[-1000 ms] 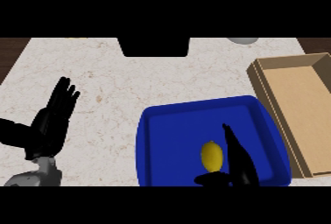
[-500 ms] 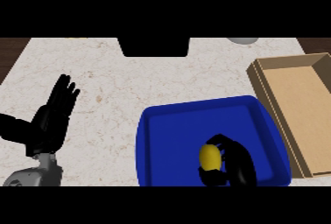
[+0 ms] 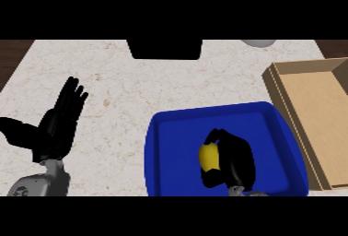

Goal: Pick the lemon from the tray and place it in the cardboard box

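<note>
The grasping step is judged to be in hand: the lemon (image 3: 208, 158), lying in the blue tray (image 3: 178, 152), is enclosed by the curled right hand (image 3: 232, 159), so a lift toward the cardboard box (image 3: 319, 110) is called for next.

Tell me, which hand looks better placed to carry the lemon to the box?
The right hand. Its fingers already curl round the lemon in the tray, and the box lies on that same side. The left hand rests open at the counter's far left.
</note>
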{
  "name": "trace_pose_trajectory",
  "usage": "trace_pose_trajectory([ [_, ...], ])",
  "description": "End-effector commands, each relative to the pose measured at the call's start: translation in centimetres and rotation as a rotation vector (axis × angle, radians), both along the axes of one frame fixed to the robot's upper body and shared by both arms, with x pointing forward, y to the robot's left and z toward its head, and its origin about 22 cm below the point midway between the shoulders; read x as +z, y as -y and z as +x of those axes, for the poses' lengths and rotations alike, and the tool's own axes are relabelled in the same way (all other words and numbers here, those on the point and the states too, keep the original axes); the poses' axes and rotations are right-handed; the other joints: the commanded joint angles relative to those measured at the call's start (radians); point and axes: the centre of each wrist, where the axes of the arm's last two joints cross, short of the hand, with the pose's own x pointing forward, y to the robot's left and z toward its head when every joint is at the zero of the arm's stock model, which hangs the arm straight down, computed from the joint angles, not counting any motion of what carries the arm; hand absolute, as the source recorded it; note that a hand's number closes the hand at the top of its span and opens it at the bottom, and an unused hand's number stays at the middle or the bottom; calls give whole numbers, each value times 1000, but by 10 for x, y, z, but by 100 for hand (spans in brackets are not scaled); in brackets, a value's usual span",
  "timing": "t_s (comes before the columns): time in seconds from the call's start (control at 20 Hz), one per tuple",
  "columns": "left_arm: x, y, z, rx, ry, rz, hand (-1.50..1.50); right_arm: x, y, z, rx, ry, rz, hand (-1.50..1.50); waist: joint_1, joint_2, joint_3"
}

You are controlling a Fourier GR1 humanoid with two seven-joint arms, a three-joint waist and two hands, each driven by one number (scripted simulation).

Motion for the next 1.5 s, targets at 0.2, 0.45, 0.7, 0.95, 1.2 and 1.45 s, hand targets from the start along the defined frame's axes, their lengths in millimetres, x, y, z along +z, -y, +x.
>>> trace_pose_trajectory([
  [0.2,-6,0,-9,-2,0,2,0,50,-77,30,290,150,-250,150,9,-1,0],
  [0.45,-3,-6,-3,-6,-1,11,0,89,-102,27,363,209,-315,150,2,-2,0],
  [0.7,20,-16,8,5,0,5,0,136,-92,7,175,356,-79,150,-4,-6,1],
  [0.95,-7,3,-15,22,-7,-3,0,172,-55,28,-65,488,-79,150,-19,-7,1],
  [1.2,0,-8,-13,8,-7,11,0,192,-31,34,-192,507,-73,150,-16,-5,1],
  [1.45,-4,-18,-6,11,13,-6,0,191,31,60,-254,470,-87,150,-18,-1,1],
])
